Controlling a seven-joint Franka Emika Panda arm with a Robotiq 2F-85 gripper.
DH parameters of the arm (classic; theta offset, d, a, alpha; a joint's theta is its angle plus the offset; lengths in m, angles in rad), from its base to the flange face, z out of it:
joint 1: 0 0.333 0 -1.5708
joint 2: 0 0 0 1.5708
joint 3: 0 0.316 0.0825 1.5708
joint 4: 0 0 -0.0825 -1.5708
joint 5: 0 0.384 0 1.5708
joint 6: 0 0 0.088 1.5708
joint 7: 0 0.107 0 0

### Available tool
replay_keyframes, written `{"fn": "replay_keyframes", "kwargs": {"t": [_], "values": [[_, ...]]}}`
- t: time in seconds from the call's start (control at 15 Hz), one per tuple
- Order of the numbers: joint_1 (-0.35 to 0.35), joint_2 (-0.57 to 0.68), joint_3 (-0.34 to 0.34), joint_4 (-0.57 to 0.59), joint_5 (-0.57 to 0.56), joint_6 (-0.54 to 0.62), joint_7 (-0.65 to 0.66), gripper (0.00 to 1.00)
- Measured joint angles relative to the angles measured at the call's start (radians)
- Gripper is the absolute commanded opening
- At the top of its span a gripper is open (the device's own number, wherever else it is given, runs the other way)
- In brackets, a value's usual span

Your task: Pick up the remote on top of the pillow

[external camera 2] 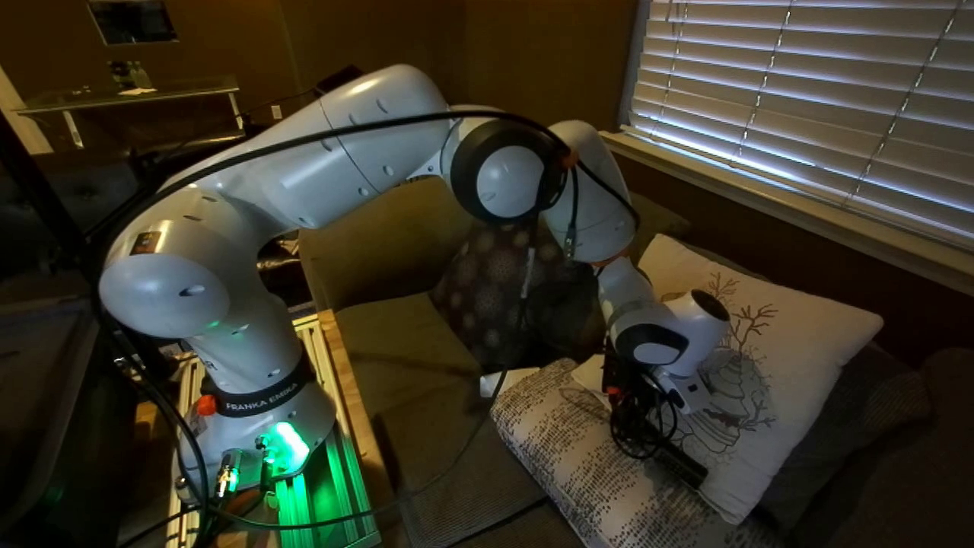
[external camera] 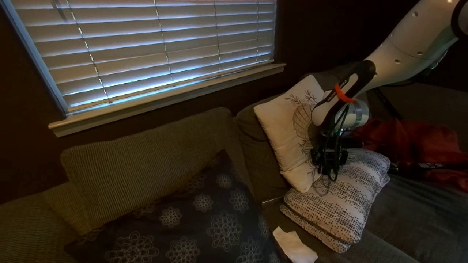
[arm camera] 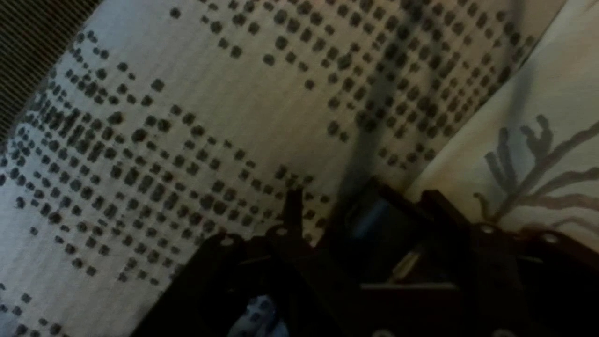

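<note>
The remote (external camera 2: 682,464) is slim and black. In an exterior view its end sticks out beyond my gripper, over the pillow and beside the white leaf-motif cushion. In the wrist view the dark remote (arm camera: 379,222) lies between my two fingers, nearer the right finger, with a gap to the left finger. My gripper (arm camera: 364,196) is open and points down at the pillow (arm camera: 224,112). The gripper also shows in both exterior views (external camera: 329,168) (external camera 2: 647,445), low over the speckled pillow (external camera: 336,204) (external camera 2: 578,464). The remote cannot be made out in the other exterior view behind the gripper and cables.
The white leaf-motif cushion (external camera: 289,128) (external camera 2: 806,327) leans on the couch back right beside the gripper. A dark cushion with dotted circles (external camera: 204,219) lies farther along the couch. A white paper (external camera: 294,244) lies near the pillow. A red cloth (external camera: 413,142) is behind the arm.
</note>
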Motion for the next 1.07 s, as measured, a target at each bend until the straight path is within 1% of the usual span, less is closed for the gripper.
{"fn": "replay_keyframes", "kwargs": {"t": [0.07, 0.13, 0.2, 0.27, 0.33, 0.47, 0.6, 0.8, 1.07], "values": [[0.000, 0.000, 0.000, 0.000, 0.000, -0.005, -0.001, 0.55], [-0.001, -0.001, 0.000, 0.000, 0.000, -0.011, -0.002, 0.59], [-0.002, -0.001, 0.000, 0.000, 0.000, -0.014, -0.002, 0.58], [-0.002, -0.002, 0.000, 0.000, 0.000, -0.016, -0.002, 0.52], [-0.002, -0.002, 0.000, 0.000, 0.000, -0.016, -0.002, 0.43], [-0.003, -0.006, 0.002, 0.000, 0.001, -0.018, -0.002, 0.28], [-0.004, -0.013, 0.007, -0.003, 0.003, -0.019, -0.002, 0.19], [-0.012, -0.025, 0.015, -0.013, 0.007, -0.029, -0.001, 0.16], [-0.032, -0.054, 0.035, -0.041, 0.031, -0.030, -0.001, 0.16]]}}
